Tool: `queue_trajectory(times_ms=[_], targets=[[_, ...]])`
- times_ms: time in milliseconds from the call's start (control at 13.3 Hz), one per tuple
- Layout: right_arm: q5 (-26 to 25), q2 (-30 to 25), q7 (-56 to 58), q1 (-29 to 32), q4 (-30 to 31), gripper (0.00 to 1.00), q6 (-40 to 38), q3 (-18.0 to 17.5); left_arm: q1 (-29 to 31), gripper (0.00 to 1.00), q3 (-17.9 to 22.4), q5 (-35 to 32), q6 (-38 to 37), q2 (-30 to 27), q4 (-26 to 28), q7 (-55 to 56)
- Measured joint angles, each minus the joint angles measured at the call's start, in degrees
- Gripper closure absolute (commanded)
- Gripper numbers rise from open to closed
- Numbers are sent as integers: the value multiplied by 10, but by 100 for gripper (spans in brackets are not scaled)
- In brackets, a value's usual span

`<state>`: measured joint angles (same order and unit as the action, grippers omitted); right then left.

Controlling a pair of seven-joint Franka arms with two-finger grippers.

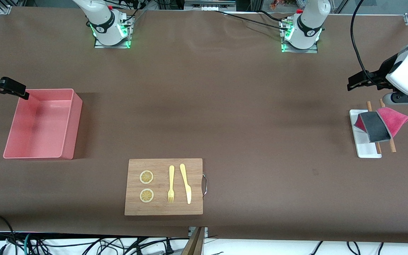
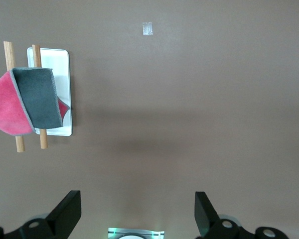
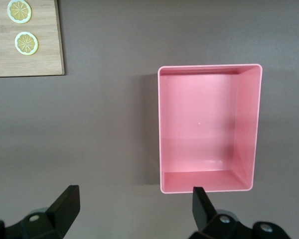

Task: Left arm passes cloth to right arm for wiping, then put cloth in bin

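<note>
- The bin (image 1: 43, 124) sits empty at the right arm's end of the table.
- The cloth (image 1: 381, 124) lies folded across a white tray (image 1: 365, 148) and two wooden sticks (image 1: 391, 145) at the left arm's end.
- The left gripper (image 1: 358, 81) hangs over bare table beside the tray, fingers wide apart, holding nothing.
- The right gripper (image 1: 9, 88) hangs at the bin's edge, fingers spread, empty.

The cloth (image 1: 381, 124) lies folded at the left arm's end of the table, draped over a small white tray (image 1: 363, 148) and two wooden sticks (image 1: 391, 143). Its dark grey face (image 2: 37, 97) runs as a band across the top, with magenta-pink showing on both sides of it. The bin (image 1: 70, 124), a salmon-pink rectangular tub with straight walls, sits upright at the right arm's end, with nothing inside it.
</note>
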<state>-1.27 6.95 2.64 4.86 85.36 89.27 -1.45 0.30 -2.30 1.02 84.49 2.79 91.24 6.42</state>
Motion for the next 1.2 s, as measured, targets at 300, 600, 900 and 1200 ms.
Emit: queue_trajectory(times_ms=[300, 600, 900, 1200], targets=[[0, 0, 0, 0, 0, 0, 0, 0, 90, 0, 2, -31, 7, 26, 1, -101], [1, 0, 0, 1, 0, 0, 0, 0, 255, 0, 8, -31, 73, 104, 2, -299], [1, 0, 0, 1, 0, 0, 0, 0, 311, 0, 6, -16, 112, 173, 2, -361], [1, 0, 0, 1, 0, 0, 0, 0, 316, 0, 6, 13, 141, 225, 1, -372]])
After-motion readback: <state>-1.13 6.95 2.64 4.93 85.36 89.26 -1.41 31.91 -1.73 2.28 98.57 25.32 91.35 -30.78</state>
